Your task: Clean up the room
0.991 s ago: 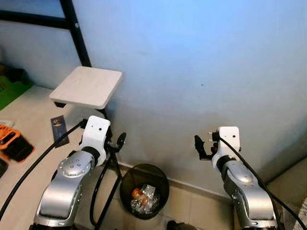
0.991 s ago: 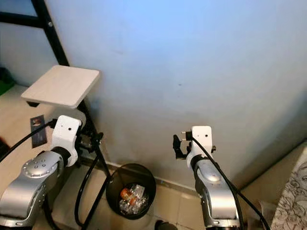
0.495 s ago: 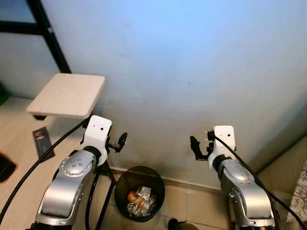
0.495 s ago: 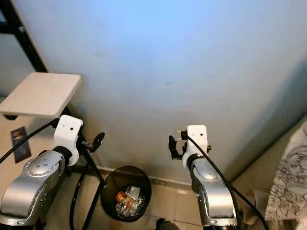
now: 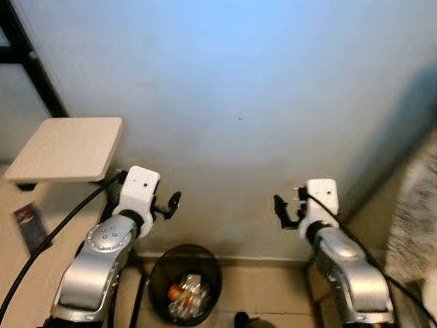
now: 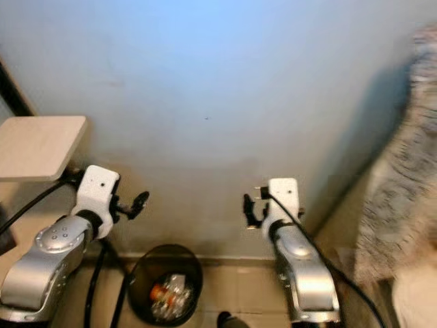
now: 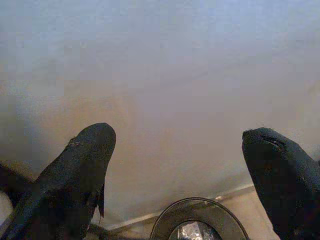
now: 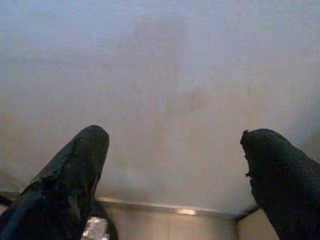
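A home room: pale wall [image 5: 239,82], tiled floor, wastebasket [image 5: 184,283] of litter.

My head cameras look down at the wall [image 5: 239,102] and bin [image 5: 184,287]. Both wrist cameras face that wall close up, the left also catching the bin's rim.

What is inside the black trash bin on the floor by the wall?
The black trash bin holds crumpled clear plastic wrappers and an orange piece. What lies beneath that litter is covered. Both grippers, left and right, hang open and empty above it.
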Controlling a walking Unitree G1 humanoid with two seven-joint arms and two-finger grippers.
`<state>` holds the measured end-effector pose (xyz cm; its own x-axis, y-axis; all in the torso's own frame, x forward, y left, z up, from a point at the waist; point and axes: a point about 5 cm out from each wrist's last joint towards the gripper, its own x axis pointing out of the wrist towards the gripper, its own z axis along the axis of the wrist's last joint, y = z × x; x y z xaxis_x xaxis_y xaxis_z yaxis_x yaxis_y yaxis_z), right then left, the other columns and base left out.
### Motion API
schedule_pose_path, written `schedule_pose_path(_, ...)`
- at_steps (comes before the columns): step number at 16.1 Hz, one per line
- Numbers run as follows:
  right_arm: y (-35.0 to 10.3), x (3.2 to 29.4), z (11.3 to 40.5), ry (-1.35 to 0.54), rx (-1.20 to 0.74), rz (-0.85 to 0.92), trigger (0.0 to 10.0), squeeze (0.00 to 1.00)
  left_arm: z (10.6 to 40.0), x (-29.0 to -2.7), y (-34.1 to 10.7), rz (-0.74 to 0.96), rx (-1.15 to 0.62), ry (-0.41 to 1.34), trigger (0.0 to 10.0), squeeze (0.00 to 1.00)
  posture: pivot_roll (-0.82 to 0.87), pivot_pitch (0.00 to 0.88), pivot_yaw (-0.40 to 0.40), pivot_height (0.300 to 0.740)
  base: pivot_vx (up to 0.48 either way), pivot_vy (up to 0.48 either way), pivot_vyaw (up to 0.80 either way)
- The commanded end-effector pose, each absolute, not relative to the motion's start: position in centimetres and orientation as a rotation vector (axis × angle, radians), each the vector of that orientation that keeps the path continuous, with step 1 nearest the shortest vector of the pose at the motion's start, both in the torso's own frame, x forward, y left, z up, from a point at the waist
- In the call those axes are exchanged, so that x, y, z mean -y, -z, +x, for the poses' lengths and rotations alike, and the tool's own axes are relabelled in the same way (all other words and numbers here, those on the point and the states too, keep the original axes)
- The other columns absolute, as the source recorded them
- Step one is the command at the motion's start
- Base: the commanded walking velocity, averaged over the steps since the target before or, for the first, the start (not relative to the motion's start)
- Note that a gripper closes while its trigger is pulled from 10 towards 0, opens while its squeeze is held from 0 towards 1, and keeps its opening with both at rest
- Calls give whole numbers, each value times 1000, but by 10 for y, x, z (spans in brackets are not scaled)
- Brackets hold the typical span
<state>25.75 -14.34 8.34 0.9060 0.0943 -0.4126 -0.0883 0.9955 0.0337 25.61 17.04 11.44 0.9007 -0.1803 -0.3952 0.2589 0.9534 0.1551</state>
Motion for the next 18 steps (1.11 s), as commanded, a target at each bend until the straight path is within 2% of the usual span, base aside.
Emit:
schedule_pose_path(1,-85,146,256,-82,-429,11,10000,1000,257,-168,-116,181,-392,226,10000,0,57,0,35,740,0,0,-781)
schedule_pose_path(5,-88,148,259,-81,-404,-75,10000,1000,260,-167,-119,137,-374,207,10000,8,54,0,36,740,0,0,-778)
schedule_pose_path(7,-90,149,261,-83,-395,-39,10000,1000,264,-169,-123,131,-321,185,10000,337,54,0,35,740,0,0,-756)
schedule_pose_path(9,-91,151,262,-61,-397,-17,10000,1000,268,-170,-132,111,-206,134,10000,322,55,0,36,740,0,0,-750)
schedule_pose_path(11,-91,153,262,-47,-405,-18,10000,1000,268,-169,-132,57,-210,103,10000,353,51,0,36,740,0,0,-750)
schedule_pose_path(12,-91,153,262,-47,-405,-16,10000,1000,267,-167,-131,51,-218,120,10000,439,51,0,36,740,0,0,-750)
schedule_pose_path(13,-91,152,262,-49,-404,-15,10000,1000,266,-166,-131,34,-227,137,10000,569,51,0,35,740,0,0,-744)
schedule_pose_path(14,-91,153,262,-49,-405,-14,10000,1000,266,-166,-131,27,-232,139,10000,1000,52,0,35,740,0,0,-750)
schedule_pose_path(18,-91,152,261,-49,-407,8,10000,1000,264,-171,-128,1,-294,170,10000,1000,51,0,36,740,0,0,-747)
